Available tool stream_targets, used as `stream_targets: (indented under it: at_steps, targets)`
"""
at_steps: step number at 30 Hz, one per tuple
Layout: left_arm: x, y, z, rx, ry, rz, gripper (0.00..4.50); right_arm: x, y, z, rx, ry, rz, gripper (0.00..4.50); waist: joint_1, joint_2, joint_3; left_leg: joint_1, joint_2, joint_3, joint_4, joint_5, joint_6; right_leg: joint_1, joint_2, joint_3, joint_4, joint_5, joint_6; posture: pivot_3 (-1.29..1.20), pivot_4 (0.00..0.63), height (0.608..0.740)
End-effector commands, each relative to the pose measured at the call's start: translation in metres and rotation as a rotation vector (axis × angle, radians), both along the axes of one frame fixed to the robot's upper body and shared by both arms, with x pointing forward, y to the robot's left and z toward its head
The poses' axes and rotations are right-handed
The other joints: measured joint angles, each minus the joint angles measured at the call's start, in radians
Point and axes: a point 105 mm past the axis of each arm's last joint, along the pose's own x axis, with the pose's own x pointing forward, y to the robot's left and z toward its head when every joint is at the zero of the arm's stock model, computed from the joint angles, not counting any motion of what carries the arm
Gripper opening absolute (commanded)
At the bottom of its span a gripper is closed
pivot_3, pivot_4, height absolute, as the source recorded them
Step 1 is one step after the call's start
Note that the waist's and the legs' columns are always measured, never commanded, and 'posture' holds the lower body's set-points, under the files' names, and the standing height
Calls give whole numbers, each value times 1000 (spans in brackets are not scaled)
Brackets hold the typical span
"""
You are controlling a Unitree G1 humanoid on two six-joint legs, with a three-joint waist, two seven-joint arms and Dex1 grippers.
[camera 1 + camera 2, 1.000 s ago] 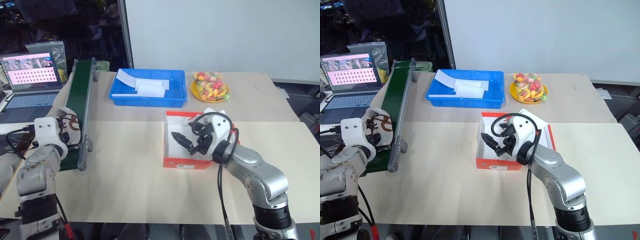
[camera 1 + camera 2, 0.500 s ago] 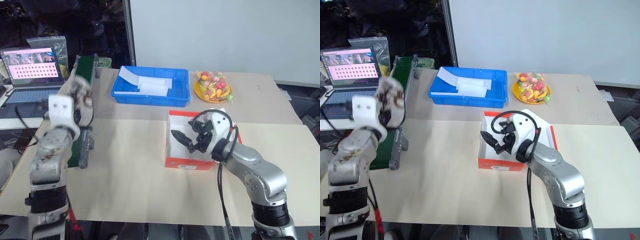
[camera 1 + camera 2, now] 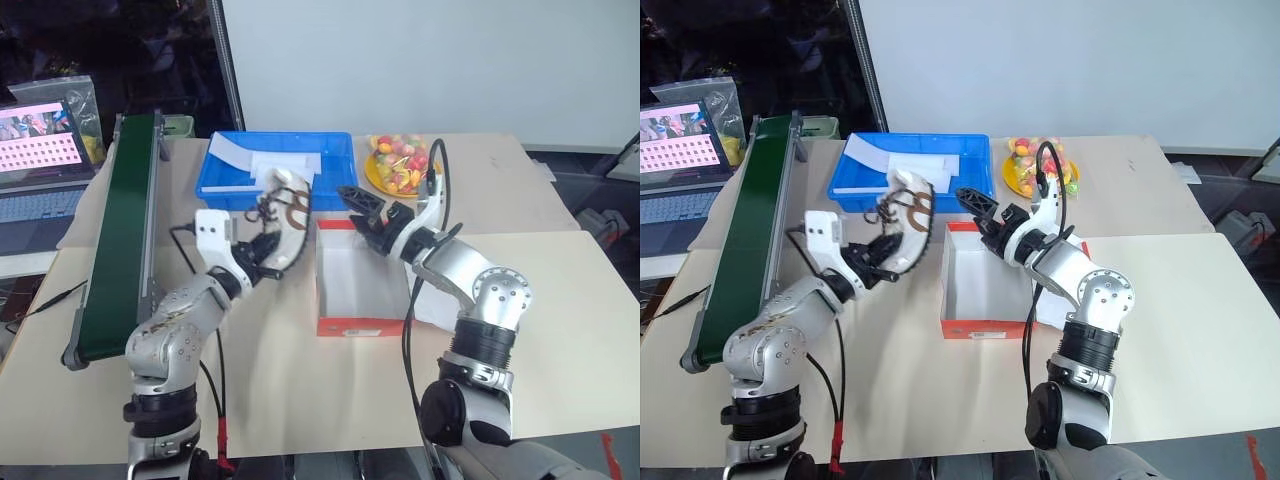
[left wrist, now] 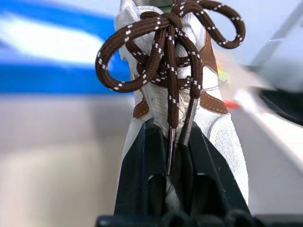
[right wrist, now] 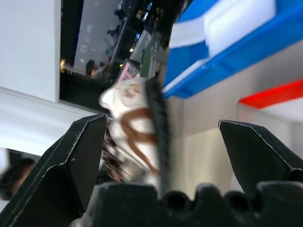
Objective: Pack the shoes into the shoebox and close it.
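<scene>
- The left gripper point(image 3: 268, 262) is closed on a white shoe point(image 3: 285, 222) with brown laces, held in the air just beside the open shoebox point(image 3: 360, 285).
- The right gripper point(image 3: 362, 210) has its jaws wide apart above the far edge of the box, facing the shoe.
- The shoe should probably go over the left wall, then lie flat inside before release.
</scene>
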Motion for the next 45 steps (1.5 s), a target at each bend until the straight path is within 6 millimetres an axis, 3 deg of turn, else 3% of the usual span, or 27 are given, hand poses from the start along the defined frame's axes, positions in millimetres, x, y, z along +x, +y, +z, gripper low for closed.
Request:
stream_targets:
  at_steps: [1,9,14,18,23,28,31,40,45]
  targets:
    - [-7,-3,20,24,-80,-44,25,-3,3,11,-5,-25,10,4500,-3,0,0,0,0,1,1,0,0,0,0,1,0,0,0,0,150,724]
    - [-6,-11,25,104,-139,-67,25,-10,15,-14,-101,87,37,4500,-1,1,0,0,0,2,2,0,0,0,1,2,1,0,0,0,150,724]
    - [-4,-15,25,105,-144,-77,25,-15,30,-11,-80,126,75,4500,-1,1,0,1,0,2,2,0,0,0,1,2,1,0,0,0,150,724]
    - [-3,-16,24,114,-147,-82,25,-16,29,-8,-88,129,75,4500,-1,1,0,1,0,2,2,0,0,0,1,2,1,0,0,0,150,724]
    - [1,-14,23,128,-153,-75,25,-24,39,4,-113,70,116,4500,-2,1,0,1,0,2,2,0,0,0,1,2,1,0,0,0,150,724]
    - [2,-14,25,130,-158,-73,25,-24,44,3,-167,42,117,4500,-1,1,0,1,0,2,2,0,0,0,1,2,1,0,0,0,150,724]
    - [0,-15,25,132,-157,-77,0,-21,41,3,-174,35,96,3813,0,1,0,0,0,2,2,0,0,0,1,2,1,0,0,0,150,724]
    - [1,-10,25,139,-159,-62,0,-16,36,9,-125,24,71,787,-1,1,0,0,0,2,2,0,0,0,1,2,1,0,0,0,150,724]
    - [0,-11,25,144,-159,-66,0,-16,37,18,-104,-4,78,787,-1,1,0,0,0,2,2,0,0,0,1,2,1,0,0,0,150,724]
